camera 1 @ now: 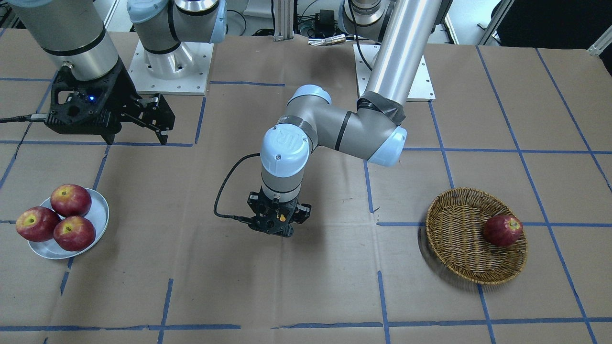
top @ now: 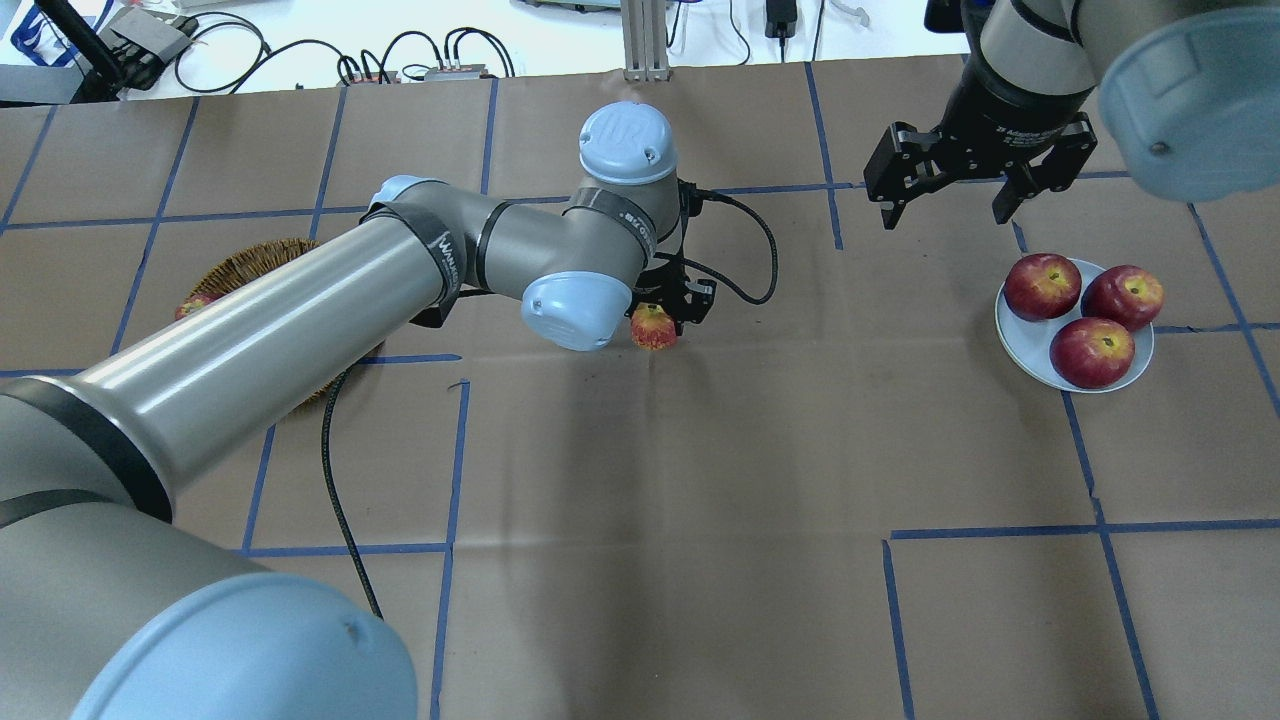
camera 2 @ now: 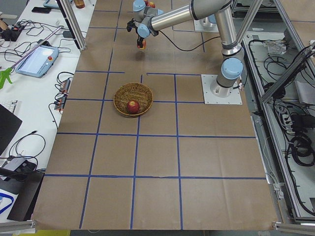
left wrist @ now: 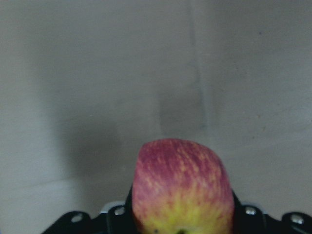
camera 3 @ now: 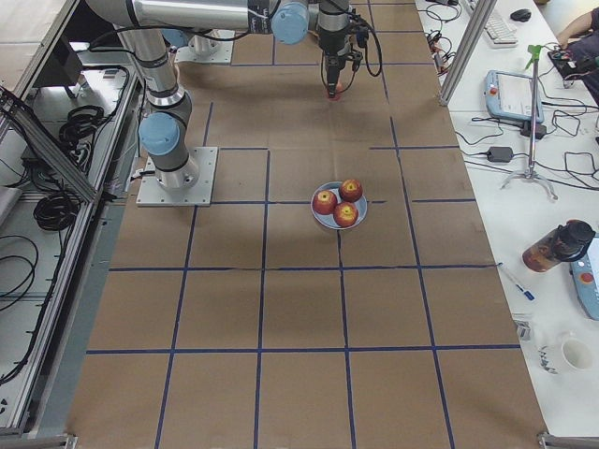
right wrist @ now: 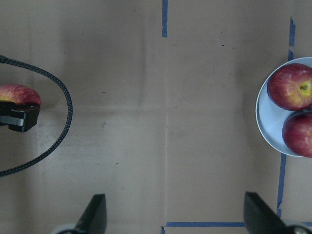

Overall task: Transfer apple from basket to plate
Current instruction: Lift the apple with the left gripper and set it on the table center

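You have open brown paper-covered table (top: pixel 850 400) from the left gripper (top: pixel 660 312), clamped on the streaky red-and-yellow apple (top: pixel 653 330), to the small white plate (top: pixel 1018 340). Three dark red apples (top: pixel 1093 352) crowd that plate, leaving a bare strip toward the table's middle. The right gripper (top: pixel 946 215), jaws apart, hangs over that lane near the plate.

Three red apples (camera 1: pixel 71 200) clustered; lone dark apple (camera 1: pixel 502 230) well apart; blue-taped brown paper (camera 1: pixel 287 286).

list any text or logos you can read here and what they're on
"UR": logo on the blue joint cap of the left arm.
White print on the black collar above the right gripper: too blurred to read.
White print on the left arm's black tape bands: too blurred.
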